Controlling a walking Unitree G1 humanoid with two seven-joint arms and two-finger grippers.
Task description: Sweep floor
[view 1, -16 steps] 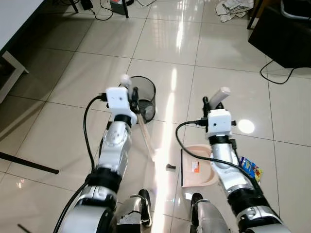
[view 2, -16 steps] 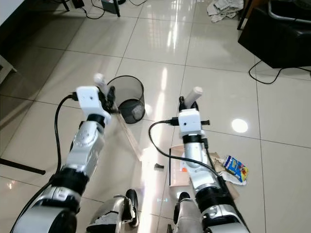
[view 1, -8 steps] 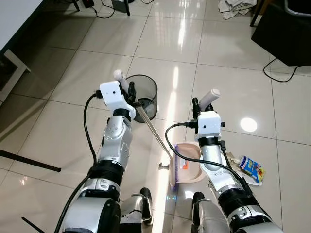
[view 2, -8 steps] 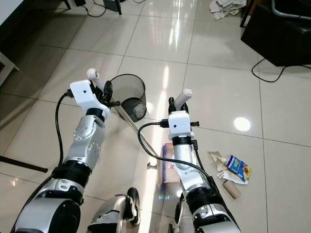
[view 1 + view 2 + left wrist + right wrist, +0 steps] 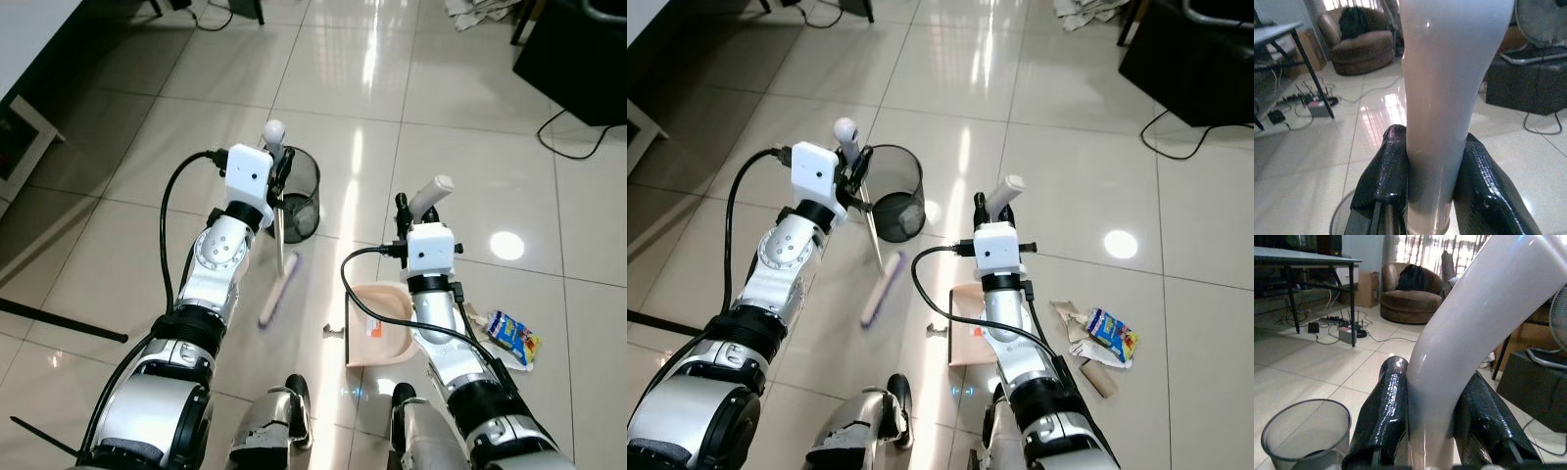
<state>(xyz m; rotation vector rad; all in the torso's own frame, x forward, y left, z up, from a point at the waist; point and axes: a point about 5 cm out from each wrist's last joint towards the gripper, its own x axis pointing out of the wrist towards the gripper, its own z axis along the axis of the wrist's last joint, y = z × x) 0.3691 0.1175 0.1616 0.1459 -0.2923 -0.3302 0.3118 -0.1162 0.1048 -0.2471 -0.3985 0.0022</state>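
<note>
My left gripper (image 5: 278, 182) is shut on the broom's white handle (image 5: 1449, 98). The thin stick runs down to the blurred brush head (image 5: 279, 288), which sits left of the dustpan. My right gripper (image 5: 409, 210) is shut on the dustpan's white handle (image 5: 1474, 318). The beige dustpan (image 5: 384, 331) lies on the tiles under that arm and has a small orange label (image 5: 372, 328). A small dark piece of litter (image 5: 333, 334) lies just left of the pan. A snack wrapper (image 5: 510, 334), torn paper (image 5: 1068, 318) and a cardboard tube (image 5: 1101, 378) lie to the right.
A black mesh bin (image 5: 302, 192) stands just beyond the left gripper. A black box-like stool (image 5: 578, 44) and a cable (image 5: 573, 132) are at the far right. A white desk frame (image 5: 29, 132) and a dark bar (image 5: 59, 321) are on the left. A crumpled cloth (image 5: 480, 8) lies far ahead.
The brush head has swung left, away from the dustpan's mouth where it was half a second ago. The dustpan lies flatter. The view has shifted slightly.
</note>
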